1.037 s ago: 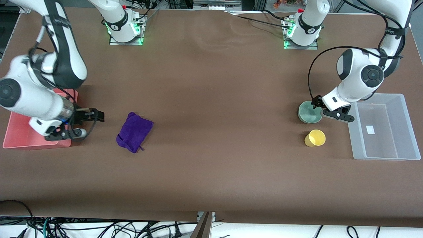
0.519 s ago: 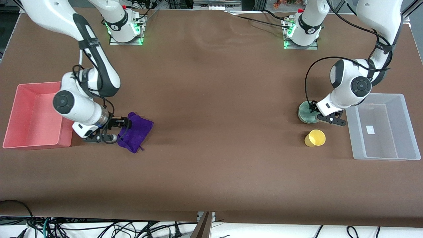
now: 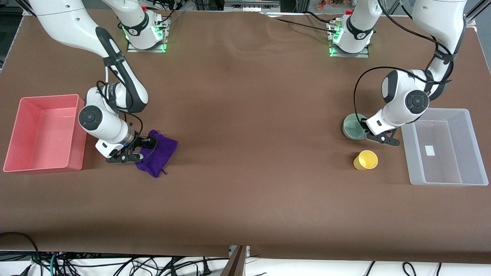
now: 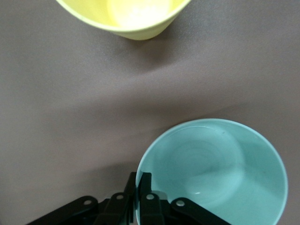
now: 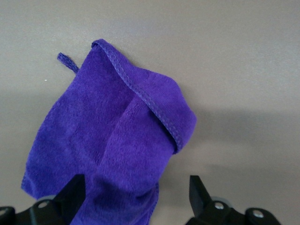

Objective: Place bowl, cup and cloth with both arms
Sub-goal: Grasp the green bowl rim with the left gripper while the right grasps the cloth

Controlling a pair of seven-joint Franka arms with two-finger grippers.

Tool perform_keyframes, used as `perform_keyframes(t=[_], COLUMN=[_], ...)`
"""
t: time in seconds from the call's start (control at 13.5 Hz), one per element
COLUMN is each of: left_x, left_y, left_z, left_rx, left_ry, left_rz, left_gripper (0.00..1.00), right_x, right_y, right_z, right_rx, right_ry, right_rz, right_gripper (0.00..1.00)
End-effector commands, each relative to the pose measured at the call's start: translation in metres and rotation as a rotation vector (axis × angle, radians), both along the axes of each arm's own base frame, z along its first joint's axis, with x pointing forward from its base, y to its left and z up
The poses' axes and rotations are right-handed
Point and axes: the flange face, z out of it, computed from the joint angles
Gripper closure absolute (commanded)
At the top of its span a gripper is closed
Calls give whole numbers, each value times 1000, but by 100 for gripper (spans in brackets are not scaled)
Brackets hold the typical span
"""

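The brown table (image 3: 245,153) carried everything. The right arm (image 3: 111,76) reached down from its base and bent at the elbow, its wrist low beside the red bin (image 3: 42,132). The left arm (image 3: 418,88) folded down the same way next to the clear bin (image 3: 445,147). The right end effector (image 3: 140,149) sat at the edge of the purple cloth (image 3: 159,153), its fingers (image 5: 72,197) spread wide on either side of the fabric and not yet pinching it. The left end effector (image 3: 364,130) was closed on the rim of the mint-green bowl (image 4: 211,173), one finger inside the wall and one outside. The yellow cup (image 3: 366,160) stood free just beside the bowl, nearer to the front camera.
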Motion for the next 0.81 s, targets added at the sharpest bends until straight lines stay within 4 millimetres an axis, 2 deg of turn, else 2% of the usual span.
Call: perform_keyframes(t=[0.0, 0.07, 0.22, 0.3, 0.52, 0.74], left_x=[8, 9, 24, 33, 58, 71], left_y=[4, 4, 5, 9, 57, 130], left_z=[9, 22, 64, 84, 141, 184], left_rx=[-4, -4, -4, -3, -17, -35], left_ry=[-8, 1, 27, 54, 86, 72], left_rz=[2, 3, 10, 16, 17, 9], left_gripper=[100, 100, 100, 100, 100, 100], right_x=[-1, -2, -1, -2, 1, 12], right_y=[0, 1, 1, 2, 4, -3], right_z=[-10, -10, -10, -9, 4, 63], right_rx=[-5, -5, -7, -7, -8, -25], right_ry=[-20, -20, -18, -16, -18, 19], right_rz=[-7, -7, -1, 3, 19, 17], right_gripper=[39, 56, 94, 100, 100, 100])
